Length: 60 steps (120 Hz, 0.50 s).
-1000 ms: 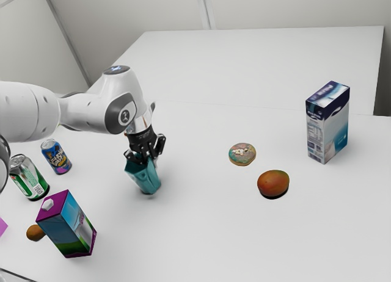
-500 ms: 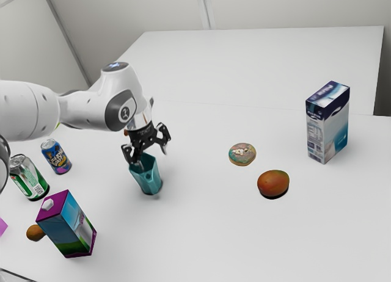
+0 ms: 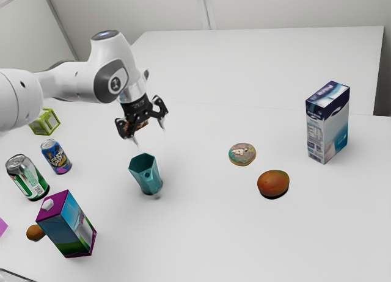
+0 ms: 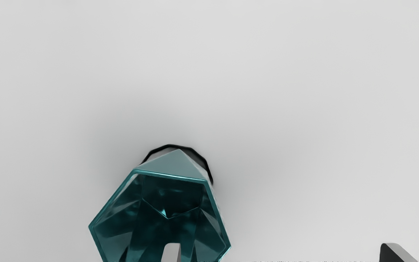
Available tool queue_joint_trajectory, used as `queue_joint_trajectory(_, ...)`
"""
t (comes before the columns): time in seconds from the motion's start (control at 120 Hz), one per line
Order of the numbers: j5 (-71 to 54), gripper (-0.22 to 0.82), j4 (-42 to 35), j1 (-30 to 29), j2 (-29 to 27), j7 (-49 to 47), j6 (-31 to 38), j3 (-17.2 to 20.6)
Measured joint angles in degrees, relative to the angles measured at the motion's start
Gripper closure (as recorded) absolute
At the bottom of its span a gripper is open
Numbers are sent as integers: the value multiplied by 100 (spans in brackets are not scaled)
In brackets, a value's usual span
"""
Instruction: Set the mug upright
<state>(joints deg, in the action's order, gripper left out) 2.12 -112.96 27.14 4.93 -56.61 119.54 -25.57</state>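
Observation:
The teal faceted mug (image 3: pixel 146 174) stands upright on the table in the exterior view, its open rim facing up. Above it and apart from it, my gripper (image 3: pixel 150 135) is open, holding nothing. Seen from the hand, the mug (image 4: pixel 169 214) shows its six-sided opening and dark inside, and one fingertip of the open gripper (image 4: pixel 280 253) overlaps the mug's opening while the other is well off to its side.
On the exterior view's right are a donut (image 3: pixel 242 154), a mango (image 3: pixel 273 184) and a white-blue carton (image 3: pixel 328 123). At its left stand a blue can (image 3: pixel 56 157), a green can (image 3: pixel 27 177), a purple-topped carton (image 3: pixel 66 224) and a green box (image 3: pixel 45 121).
My gripper has opened from around the mug's rim and risen clear of it, with the arm drawing back up and toward the exterior view's left. The mug now stands straighter, free of the fingers.

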Motion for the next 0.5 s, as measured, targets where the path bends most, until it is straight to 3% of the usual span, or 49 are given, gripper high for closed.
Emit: queue_joint_trajectory(0.5,-1011,0,1397,-134,-491,2277,-1569,-60)
